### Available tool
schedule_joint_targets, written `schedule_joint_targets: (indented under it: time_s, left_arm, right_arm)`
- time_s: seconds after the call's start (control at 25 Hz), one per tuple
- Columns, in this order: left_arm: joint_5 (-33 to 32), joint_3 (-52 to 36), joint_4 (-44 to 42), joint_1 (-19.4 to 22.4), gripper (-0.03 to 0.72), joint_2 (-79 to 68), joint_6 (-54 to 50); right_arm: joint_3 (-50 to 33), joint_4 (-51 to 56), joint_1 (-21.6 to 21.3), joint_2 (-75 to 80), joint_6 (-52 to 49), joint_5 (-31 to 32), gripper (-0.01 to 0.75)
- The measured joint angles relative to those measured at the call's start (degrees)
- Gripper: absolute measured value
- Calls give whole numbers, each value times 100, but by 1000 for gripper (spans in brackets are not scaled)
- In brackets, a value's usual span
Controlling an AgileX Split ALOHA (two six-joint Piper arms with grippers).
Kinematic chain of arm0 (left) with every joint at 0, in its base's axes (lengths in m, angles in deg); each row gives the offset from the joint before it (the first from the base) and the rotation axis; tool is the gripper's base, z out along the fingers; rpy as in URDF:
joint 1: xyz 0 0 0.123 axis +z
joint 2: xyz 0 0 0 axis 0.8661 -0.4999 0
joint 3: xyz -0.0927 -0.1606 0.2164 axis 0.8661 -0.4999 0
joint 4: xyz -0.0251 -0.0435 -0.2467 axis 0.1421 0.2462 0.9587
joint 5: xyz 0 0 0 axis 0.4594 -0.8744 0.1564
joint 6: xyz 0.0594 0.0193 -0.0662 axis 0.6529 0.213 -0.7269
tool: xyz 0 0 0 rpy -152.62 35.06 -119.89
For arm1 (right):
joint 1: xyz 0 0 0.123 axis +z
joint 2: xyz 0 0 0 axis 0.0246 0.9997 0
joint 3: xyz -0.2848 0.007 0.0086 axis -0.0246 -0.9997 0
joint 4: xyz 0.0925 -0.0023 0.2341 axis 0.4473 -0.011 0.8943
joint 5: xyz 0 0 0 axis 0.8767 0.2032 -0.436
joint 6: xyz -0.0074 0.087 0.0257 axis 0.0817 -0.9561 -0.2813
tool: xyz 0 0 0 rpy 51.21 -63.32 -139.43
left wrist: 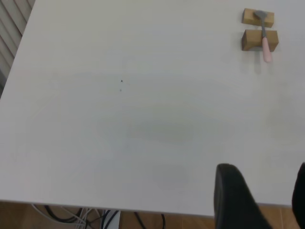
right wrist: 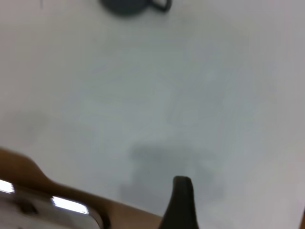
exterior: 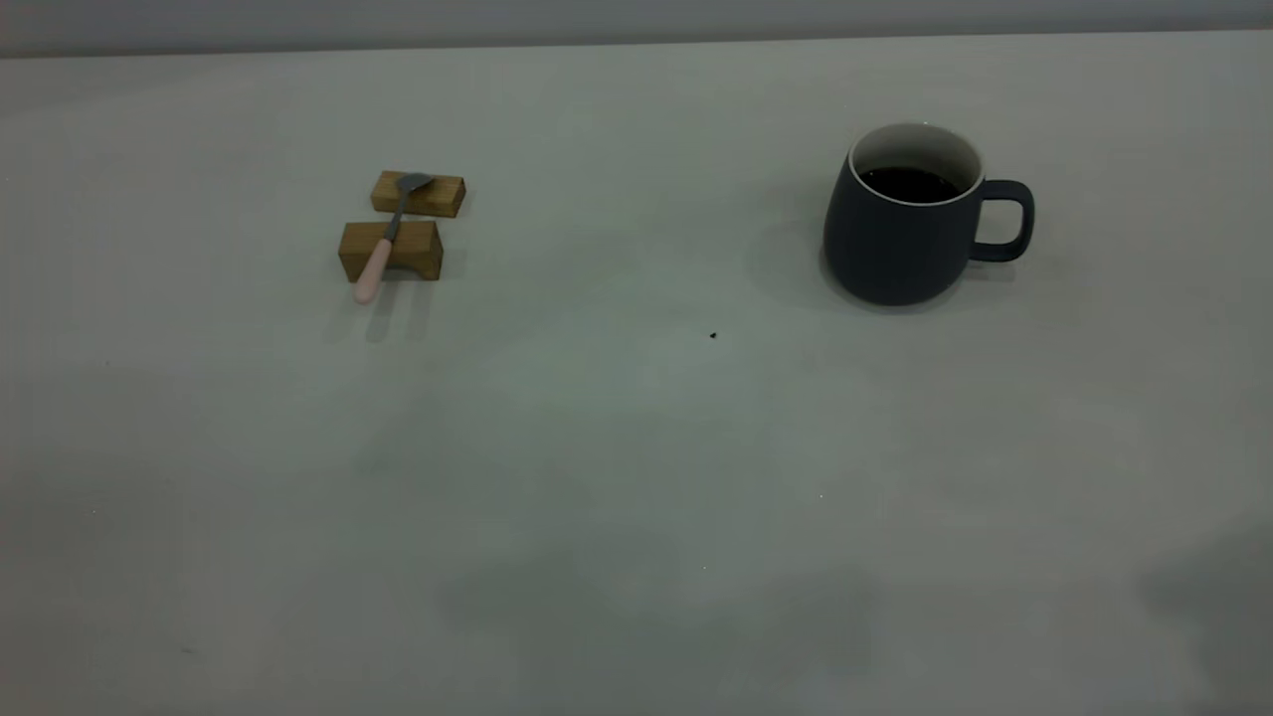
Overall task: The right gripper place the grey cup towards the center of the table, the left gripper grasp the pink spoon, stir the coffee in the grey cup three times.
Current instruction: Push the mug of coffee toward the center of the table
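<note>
Grey cup, coffee inside: right of frame, handle rightward. Pink spoon: across wooden blocks, upper left. Both grippers' finger state: left part open, right fully open. Advice: right gripper should grip the handle, keep level.

text: none legible | labels/brands: none | numbers/signs: none | surfaces carry no readable markings
</note>
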Motion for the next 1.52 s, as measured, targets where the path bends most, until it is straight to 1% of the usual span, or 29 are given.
schedule_joint_targets:
  time_s: [0.2,0.32,0.52,0.64,0.8,0.96,1.12,1.32,1.52]
  left_arm:
    - [0,0,0,0,374,0,0]
    - [0,0,0,0,374,0,0]
    - [0,0,0,0,374,0,0]
    - [0,0,0,0,374,0,0]
    - [0,0,0,0,374,0,0]
    - [0,0,0,0,374,0,0]
    - [0,0,0,0,374,0,0]
    - [0,0,0,0,374,0,6]
    - [0,0,0,0,374,0,6]
  right_arm:
    - [74,69,0,1427,962,-1151,728]
    - [225,259,113,2323,1558,-1519,728]
    - [956,104,652,4037,1824,-1769,724]
    - [1472,-212,809,4970,1850,-1886,720]
    - [2111,-493,812,5981,2135,-2071,714]
    - [2596,-671,812,6715,2587,-2434,709]
    - [3095,-866,812,7295,2744,-2791,704]
    - [3855,-920,817,7872,2840,-2782,699]
    - [4340,-806,1017,8339,3100,-2660,690]
